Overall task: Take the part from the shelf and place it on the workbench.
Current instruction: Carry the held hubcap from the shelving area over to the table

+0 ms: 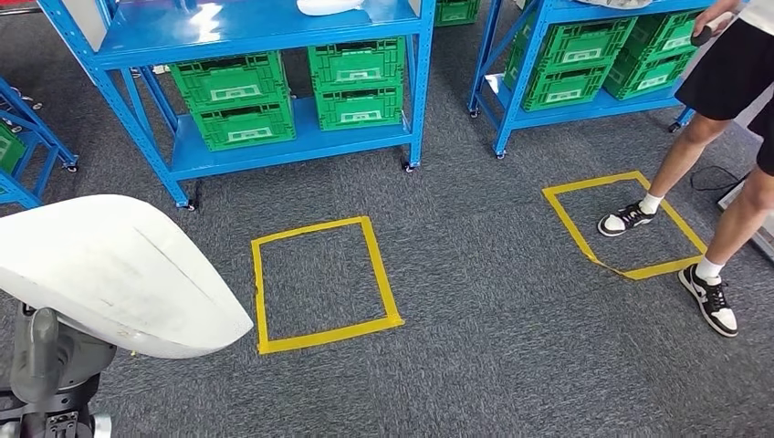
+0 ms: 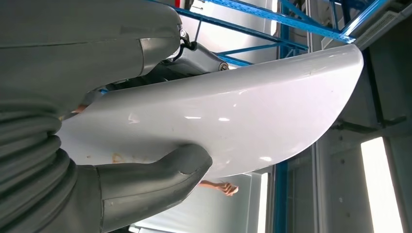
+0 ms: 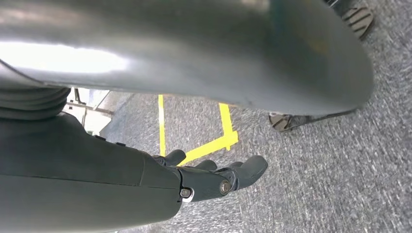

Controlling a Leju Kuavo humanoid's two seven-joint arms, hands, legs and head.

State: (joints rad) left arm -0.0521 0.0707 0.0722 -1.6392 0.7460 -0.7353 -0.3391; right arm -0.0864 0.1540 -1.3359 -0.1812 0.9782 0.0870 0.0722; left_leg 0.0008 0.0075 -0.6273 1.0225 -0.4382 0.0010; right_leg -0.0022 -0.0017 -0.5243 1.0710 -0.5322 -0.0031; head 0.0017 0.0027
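Left hand (image 2: 145, 179) grips the white part (image 1: 109, 274): thumb pressed on one face of the curved shell, darker fingers on the other face, seen close in the left wrist view. In the head view the part sits low left, held off the floor, long smooth panel tapering to a rounded tip.

Right hand (image 3: 218, 179) holds nothing; fingers loosely extended and slightly apart, over the carpet in the right wrist view.

Floor: grey carpet (image 1: 475, 365). Two yellow tape squares on it, the near square (image 1: 321, 283) centre frame, the far square (image 1: 625, 224) right. A person (image 1: 721, 109) in dark shorts and black-and-white sneakers stands at the far square, one foot inside it, one just outside its corner.

Behind: blue steel shelf (image 1: 274, 137) on castors, green crates (image 1: 292, 91) stacked on the lower level, something white on the upper level. Second blue rack (image 1: 584, 105) at right, also loaded with green crates.
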